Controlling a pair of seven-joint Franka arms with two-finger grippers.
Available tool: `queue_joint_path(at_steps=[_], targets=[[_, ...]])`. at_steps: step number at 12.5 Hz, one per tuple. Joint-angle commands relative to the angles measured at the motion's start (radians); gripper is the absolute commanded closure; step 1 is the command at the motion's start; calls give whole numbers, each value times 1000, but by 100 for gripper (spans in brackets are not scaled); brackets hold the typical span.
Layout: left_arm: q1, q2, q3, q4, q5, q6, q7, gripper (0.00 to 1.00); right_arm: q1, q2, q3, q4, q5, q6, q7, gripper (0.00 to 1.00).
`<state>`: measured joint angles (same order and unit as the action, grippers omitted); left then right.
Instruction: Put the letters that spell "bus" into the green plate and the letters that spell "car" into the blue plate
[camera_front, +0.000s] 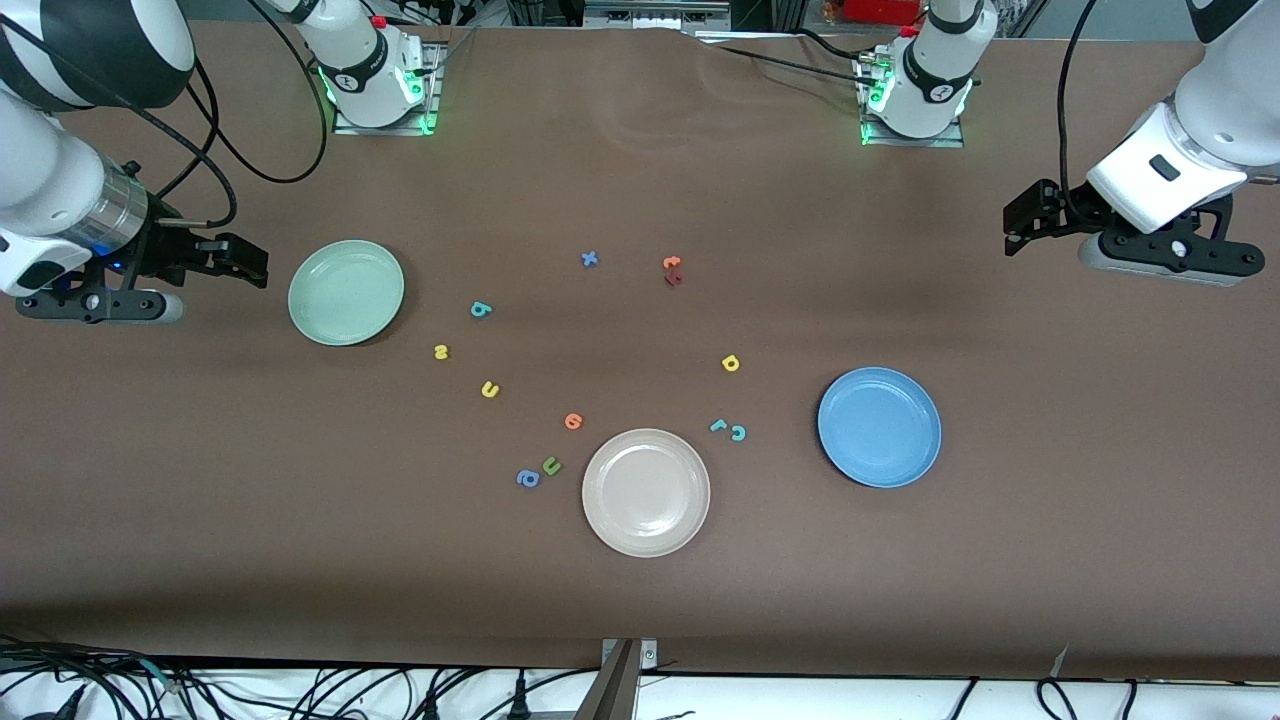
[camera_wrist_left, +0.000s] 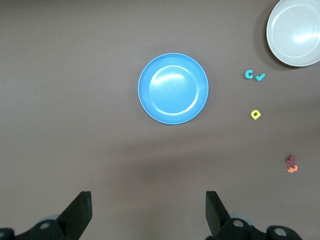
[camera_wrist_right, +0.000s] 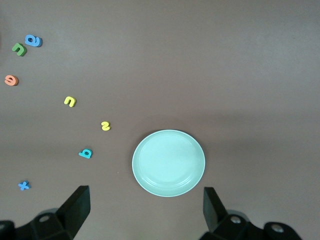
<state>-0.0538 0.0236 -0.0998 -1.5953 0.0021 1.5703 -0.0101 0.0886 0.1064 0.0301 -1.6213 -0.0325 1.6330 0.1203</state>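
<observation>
While both of my arms wait at their ends of the table, this is what I see:

Hidden or hard to read: my left gripper and my right gripper are partly cut off in their wrist views, only the finger ends showing; the red letters are too small to read (two pieces touching, I think).

Left gripper: spread wide, holding nothing, over bare table at the left arm's end.

Right gripper: spread wide, empty, just beside the green plate, toward the right arm's end.

Green plate: round, pale mint, bare inside.

Blue plate: round, medium blue, bare inside, nearer the camera than the green one.

Bus letters: teal b, yellow s and yellow u lie flat on the table in a loose row, near the green plate, each apart from the next; the u opens away from the camera.

Car letters: teal r and teal c lie almost touching between the beige plate and the blue plate; yellow a lies farther from the camera than they do.
</observation>
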Motion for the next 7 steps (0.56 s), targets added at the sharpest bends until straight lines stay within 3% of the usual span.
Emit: queue_joint_path(at_steps=[1,7], targets=[[-9,44,-1,23,-11,-30,15,0,5,-8,-6,-9,0,2,9,0],[-125,180,-11,34,-17,-19,19,0,7,-8,-4,-11,0,-13,12,0]])
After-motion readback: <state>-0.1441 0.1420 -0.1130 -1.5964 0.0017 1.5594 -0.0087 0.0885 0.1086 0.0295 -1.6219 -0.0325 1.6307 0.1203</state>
